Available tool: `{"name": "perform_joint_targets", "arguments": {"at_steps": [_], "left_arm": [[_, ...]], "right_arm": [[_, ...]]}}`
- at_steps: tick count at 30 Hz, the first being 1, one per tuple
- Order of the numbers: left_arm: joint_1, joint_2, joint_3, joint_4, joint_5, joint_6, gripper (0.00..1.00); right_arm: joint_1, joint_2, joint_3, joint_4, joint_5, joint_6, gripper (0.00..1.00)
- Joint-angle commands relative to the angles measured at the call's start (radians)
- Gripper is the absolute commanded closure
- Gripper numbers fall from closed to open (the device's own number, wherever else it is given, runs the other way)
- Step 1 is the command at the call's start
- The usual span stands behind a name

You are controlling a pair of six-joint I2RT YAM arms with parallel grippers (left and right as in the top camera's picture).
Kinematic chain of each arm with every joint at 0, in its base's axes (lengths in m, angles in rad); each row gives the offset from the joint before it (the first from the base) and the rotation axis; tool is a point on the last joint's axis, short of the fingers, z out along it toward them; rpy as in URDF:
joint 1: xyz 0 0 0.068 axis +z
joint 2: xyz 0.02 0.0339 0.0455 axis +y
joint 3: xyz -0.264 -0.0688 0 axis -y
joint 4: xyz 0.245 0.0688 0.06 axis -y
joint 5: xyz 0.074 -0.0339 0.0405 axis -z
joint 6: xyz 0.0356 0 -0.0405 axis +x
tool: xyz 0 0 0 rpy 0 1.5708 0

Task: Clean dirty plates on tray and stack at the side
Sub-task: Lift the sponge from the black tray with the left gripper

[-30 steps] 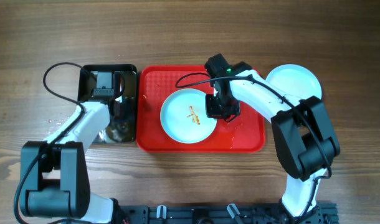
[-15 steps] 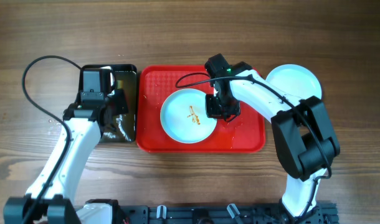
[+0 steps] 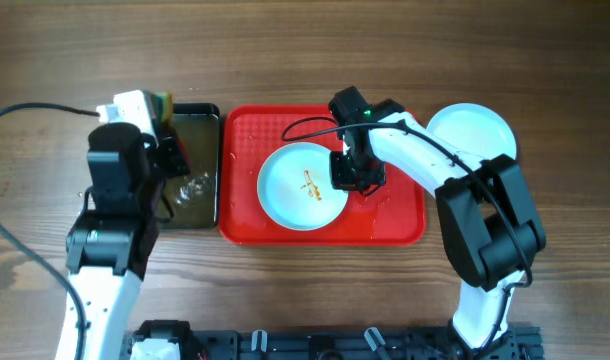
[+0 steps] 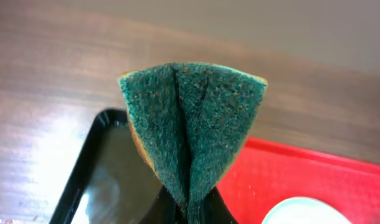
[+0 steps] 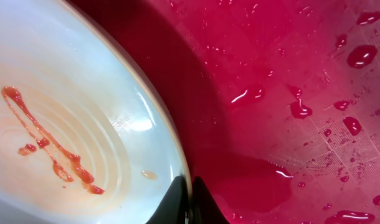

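A pale blue-white plate [image 3: 300, 187] with an orange-brown sauce smear lies on the red tray [image 3: 395, 220]. My right gripper [image 3: 351, 172] is shut on the plate's right rim; the wrist view shows the rim [image 5: 115, 118] pinched between the fingertips [image 5: 190, 199] and the smear at the left. My left gripper [image 3: 163, 125] is shut on a folded green sponge [image 4: 193, 124], held up above the black tray [image 3: 200, 120]. A clean plate [image 3: 475, 130] lies on the table to the right of the red tray.
The black tray [image 4: 103, 180] holds shiny water. Water drops lie on the red tray [image 5: 302, 93] beside the plate. Cables run from both arms. The arm mount rail sits at the front table edge.
My left arm has risen out of the black tray with the sponge and swung left and back. The right arm and plate have not moved.
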Motion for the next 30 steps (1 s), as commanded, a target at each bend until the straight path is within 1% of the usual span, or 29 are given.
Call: {"name": "perform_joint_targets", "arguments": {"at_steps": [1,5,30], "left_arm": [[0.003,-0.085,0.01,0.039,-0.002,0.005,0.96],[0.003,-0.121,0.01,0.043,-0.002,0.005,0.96],[0.003,-0.12,0.01,0.043,-0.002,0.005,0.96]], "right_arm": [[-0.002,-0.003,-0.016,-0.008,0.051,-0.018,0.96],[-0.002,-0.003,-0.016,-0.008,0.051,-0.018,0.96],[-0.002,-0.003,-0.016,-0.008,0.047,-0.018,0.96]]}}
